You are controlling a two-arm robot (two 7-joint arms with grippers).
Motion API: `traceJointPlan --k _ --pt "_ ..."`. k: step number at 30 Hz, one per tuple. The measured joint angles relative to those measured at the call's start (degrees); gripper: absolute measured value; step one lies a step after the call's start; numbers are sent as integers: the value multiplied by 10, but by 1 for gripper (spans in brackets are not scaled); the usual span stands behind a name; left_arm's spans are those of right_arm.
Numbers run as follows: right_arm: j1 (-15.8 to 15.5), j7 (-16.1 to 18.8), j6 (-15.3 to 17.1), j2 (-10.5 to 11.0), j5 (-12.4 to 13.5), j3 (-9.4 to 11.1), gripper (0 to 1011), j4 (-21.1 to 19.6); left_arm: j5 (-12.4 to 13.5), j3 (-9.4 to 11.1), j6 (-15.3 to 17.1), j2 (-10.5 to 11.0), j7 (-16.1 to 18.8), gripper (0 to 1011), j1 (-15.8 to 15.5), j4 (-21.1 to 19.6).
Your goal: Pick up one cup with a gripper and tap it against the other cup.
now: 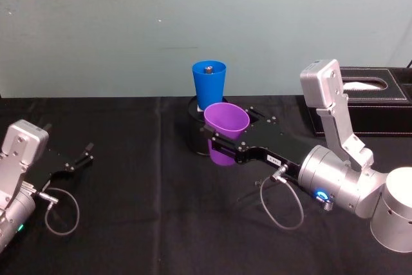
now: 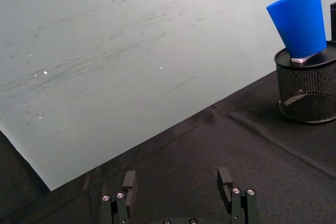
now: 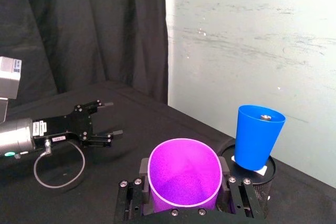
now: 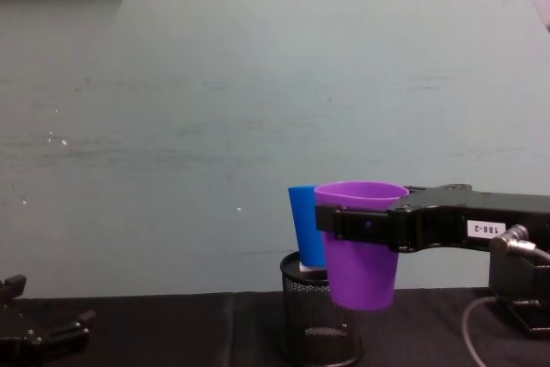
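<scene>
Okay, right gripper (image 4: pixel 361 223) is clamped on the purple cup (image 4: pixel 361 238), jaws on either side of its wall below the rim, and the cup hangs upright clear of the black table (image 1: pixel 129 223). The blue cup (image 1: pixel 209 85) stands upright on the black mesh holder (image 4: pixel 314 324), just beyond the purple one. Judged step: the tap. Do it well by easing the purple cup forward so wall meets wall lightly. The blue cup sits perched high and looks easy to topple, so no shove. The chest view shows the lift height and the two cups overlapping, but not depth. The right wrist view shows a gap between purple cup (image 3: pixel 182 174) and blue cup (image 3: pixel 257 137), so they are apart. Left gripper (image 1: pixel 87 152) is parked low at the left with its jaws spread, holding nothing.
</scene>
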Motion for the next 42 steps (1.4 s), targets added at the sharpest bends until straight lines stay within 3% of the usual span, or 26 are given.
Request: traceJointPlan --k 42 --pt "0 0 0 0 0 0 728 0 0 0 0 0 0 1000 0 0"
